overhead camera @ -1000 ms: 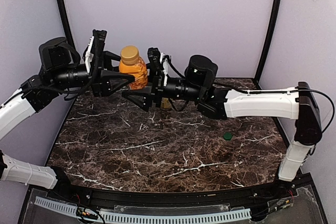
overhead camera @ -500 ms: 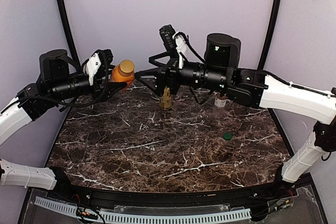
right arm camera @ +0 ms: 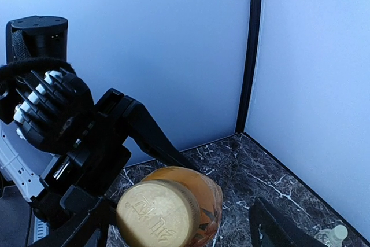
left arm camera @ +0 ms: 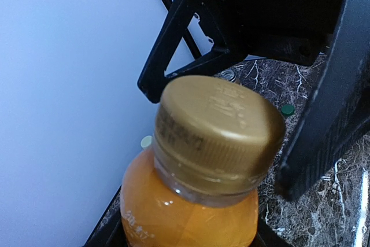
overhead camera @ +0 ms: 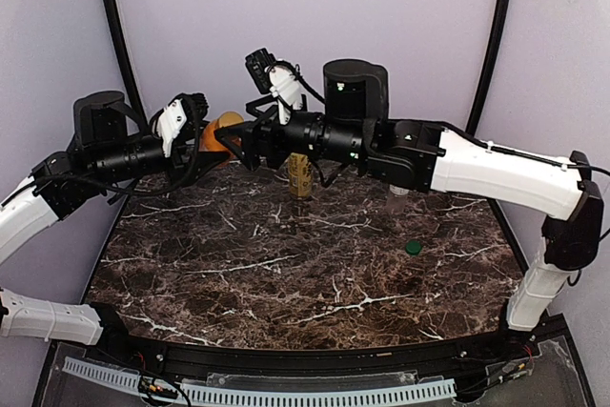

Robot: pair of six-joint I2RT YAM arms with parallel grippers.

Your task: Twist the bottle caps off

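Observation:
My left gripper is shut on the bumpy orange bottle and holds it tilted above the table's far left. Its gold cap is on. My right gripper is open, with one jaw on each side of that cap and a gap on both sides. The taller yellow-labelled bottle stands on the table behind the right arm. Its pale top shows at the bottom right of the right wrist view. The short clear bottle is mostly hidden by the right arm in the top view.
A small green cap lies loose on the dark marble table at the right. Purple walls with black corner posts close in the back and sides.
My right gripper has swung left from above the yellow-labelled bottle to the orange bottle's cap. My left arm lowered the orange bottle a second ago and has held it still since.

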